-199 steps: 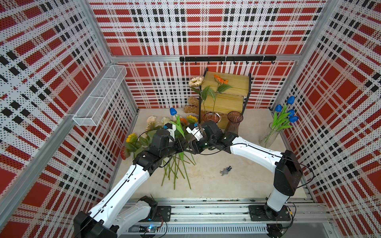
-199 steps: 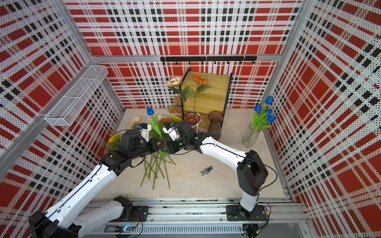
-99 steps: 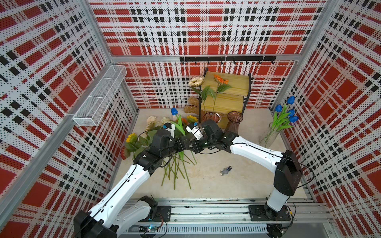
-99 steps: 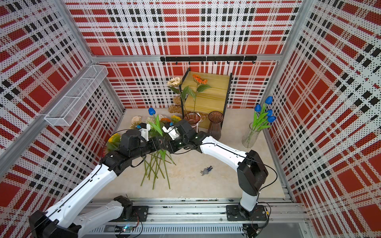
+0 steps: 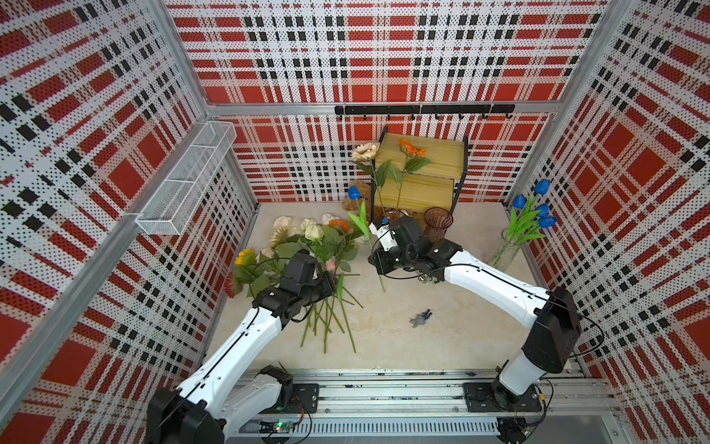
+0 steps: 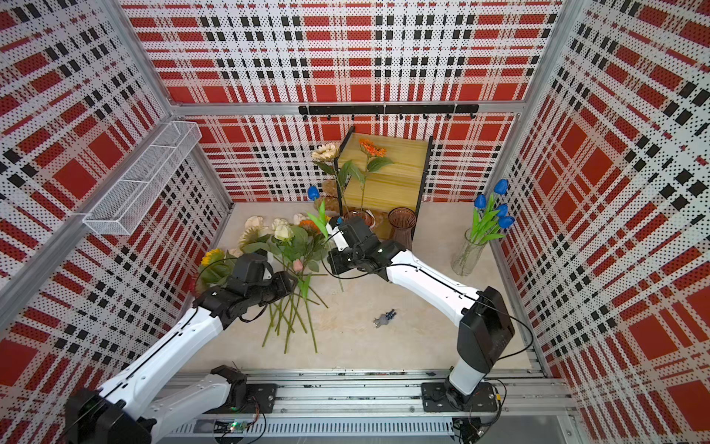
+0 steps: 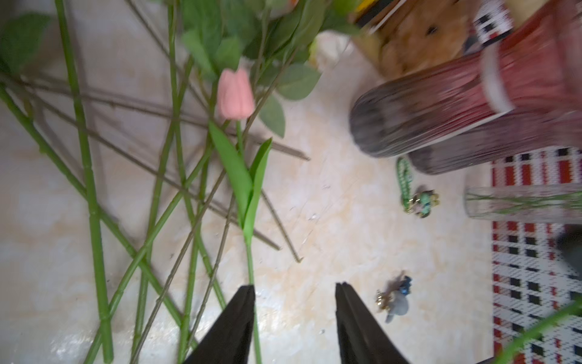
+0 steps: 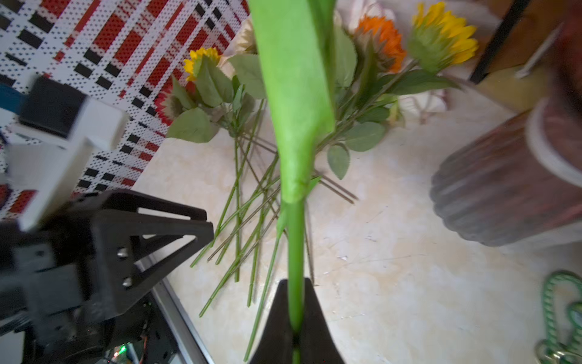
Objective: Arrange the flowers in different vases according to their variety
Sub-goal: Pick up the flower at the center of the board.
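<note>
– While the right gripper [image 8: 296, 302] is pressing its jaws together on the green stem of a blue tulip [image 5: 354, 192], that flower is rising tilted above the middle of the table [image 5: 442, 338], its head leaning toward the far edge!

– And whether the stem's lower end is touching the table?

– Nobody is seeing that from up here. The left gripper [image 7: 294, 290] is hovering with its jaws apart and nothing between them, over the loose flowers [image 5: 326, 242] lying heaped along the left edge.

– Anything close to it?

– A pink tulip [image 7: 236, 94] is lying on that heap, and its stem is running just beside one finger [image 7: 242, 315].

– Where are the vases standing?

– Two are sitting side by side near the far edge, in front of the wooden shelf [image 5: 422, 153]. The pinkish vase [image 5: 392, 212] is holding a cream sunflower [image 5: 365, 151] and an orange sunflower [image 5: 411, 147], both standing tall against the shelf. The brownish vase [image 5: 438, 225] is standing just beside it, toward the right edge.

– And the third?

– The clear cylinder [image 5: 503, 253] is standing at the right edge, well apart from the other two, and four blue tulips [image 5: 538, 215] are fanning out of it.
</note>
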Robot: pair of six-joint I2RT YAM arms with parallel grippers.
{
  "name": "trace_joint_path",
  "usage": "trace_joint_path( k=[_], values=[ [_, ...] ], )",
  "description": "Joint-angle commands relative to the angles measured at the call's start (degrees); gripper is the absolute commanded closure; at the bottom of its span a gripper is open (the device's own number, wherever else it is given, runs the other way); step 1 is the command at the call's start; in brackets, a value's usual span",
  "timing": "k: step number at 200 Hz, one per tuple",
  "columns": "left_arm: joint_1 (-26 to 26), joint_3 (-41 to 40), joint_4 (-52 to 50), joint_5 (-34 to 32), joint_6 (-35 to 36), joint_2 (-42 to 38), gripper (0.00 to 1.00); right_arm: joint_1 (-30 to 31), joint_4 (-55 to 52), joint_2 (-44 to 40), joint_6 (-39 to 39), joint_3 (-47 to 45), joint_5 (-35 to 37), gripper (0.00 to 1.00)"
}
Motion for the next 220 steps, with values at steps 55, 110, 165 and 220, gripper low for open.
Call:
trace_joint_path(
  k=[55,110,165,220],
  values=[
    [-1.9,-7.6,8.5,4.4,-1.4,7.1,0.53,-2.4,-5.0,-17.6,-6.3,1.0,24.4,1.0],
    [-2.7,-8.5,12.1,3.9,-2.3,13.0,0.53,-8.0,-6.8,-25.7,-9.3,-1.6,31.8,1.0],
    [-3.1,-7.8,15.1,4.5,-2.6,17.1,0.55,-12.8,-8.1,-29.5,-11.5,-2.6,33.7,1.0],
    [-3.6,-7.7,15.8,4.2,-3.0,20.2,0.57,-15.3,-9.0,-31.1,-12.3,-3.4,34.1,1.0]
  ],
)
